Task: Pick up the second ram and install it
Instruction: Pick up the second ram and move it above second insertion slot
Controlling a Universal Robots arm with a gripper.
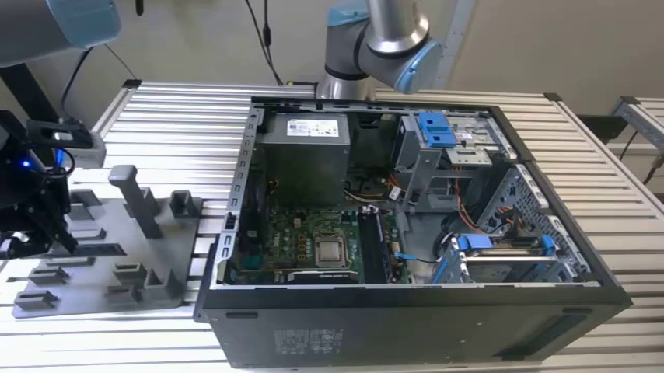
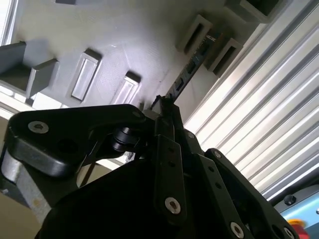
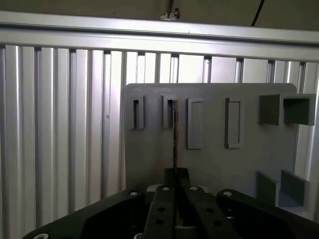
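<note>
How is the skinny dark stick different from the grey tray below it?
The thin dark memory stick is narrow and is held on its edge; the grey plastic tray is wide and lies flat. The stick is dark, the tray pale grey. Both have straight edges.

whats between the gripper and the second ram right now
Nothing: in both wrist views the gripper sits right at the near end of the second ram, which it holds above the grey tray.
</note>
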